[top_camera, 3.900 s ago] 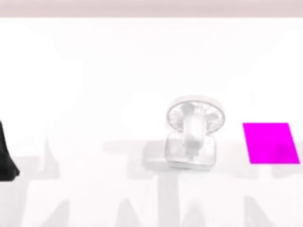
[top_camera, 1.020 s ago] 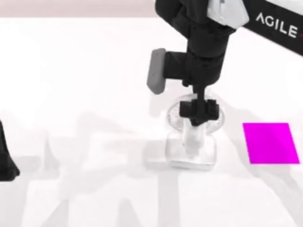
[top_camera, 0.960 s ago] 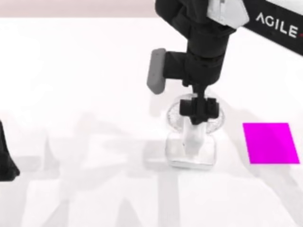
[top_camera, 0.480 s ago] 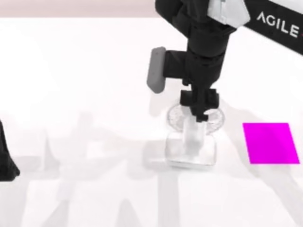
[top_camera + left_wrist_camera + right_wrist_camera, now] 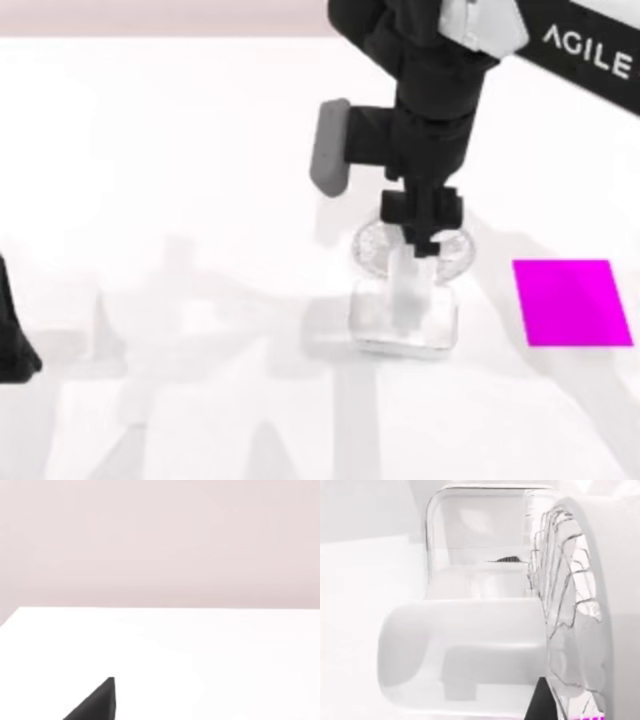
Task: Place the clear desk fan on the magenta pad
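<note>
On a white worktop (image 5: 200, 150), the right arm's end effector (image 5: 420, 238) hangs directly over the one clear desk fan (image 5: 403, 305), which stands near the centre with its round head toward twelve o'clock and its square base toward six. Whether the fingers have closed on the fan's neck cannot be told from these views. One magenta pad (image 5: 572, 302) lies well apart at the fan's three o'clock, bare. The fan looks light, rigid and slick, its thin grille likely fragile; the short, solid neck seems the safest hold. The left end effector (image 5: 15, 345) sits parked at the nine o'clock edge.
</note>
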Motion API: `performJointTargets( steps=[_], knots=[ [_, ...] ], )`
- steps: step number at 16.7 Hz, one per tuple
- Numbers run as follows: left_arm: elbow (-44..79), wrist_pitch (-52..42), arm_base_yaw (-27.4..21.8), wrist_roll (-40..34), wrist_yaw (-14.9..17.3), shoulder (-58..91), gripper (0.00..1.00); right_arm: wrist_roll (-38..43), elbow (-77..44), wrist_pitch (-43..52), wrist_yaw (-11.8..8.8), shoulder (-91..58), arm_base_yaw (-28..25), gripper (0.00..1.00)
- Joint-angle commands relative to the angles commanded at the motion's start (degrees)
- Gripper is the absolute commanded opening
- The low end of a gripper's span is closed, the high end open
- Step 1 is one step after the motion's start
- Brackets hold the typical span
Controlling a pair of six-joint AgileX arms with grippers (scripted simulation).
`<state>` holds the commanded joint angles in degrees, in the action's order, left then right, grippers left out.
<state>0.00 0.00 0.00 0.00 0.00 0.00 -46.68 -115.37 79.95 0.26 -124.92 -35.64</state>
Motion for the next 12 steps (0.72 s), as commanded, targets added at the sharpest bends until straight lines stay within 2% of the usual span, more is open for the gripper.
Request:
performJointTargets(
  steps=[8, 12],
  knots=[
    [0.0, 0.0, 0.0, 0.0, 0.0, 0.0, 1.00, -0.1, -15.4, 12.5, 0.0, -2.8, -0.4, 0.00],
    [0.0, 0.0, 0.0, 0.0, 0.0, 0.0, 1.00, -0.1, -16.2, 13.2, 0.0, -2.9, -0.4, 0.00]
  ],
)
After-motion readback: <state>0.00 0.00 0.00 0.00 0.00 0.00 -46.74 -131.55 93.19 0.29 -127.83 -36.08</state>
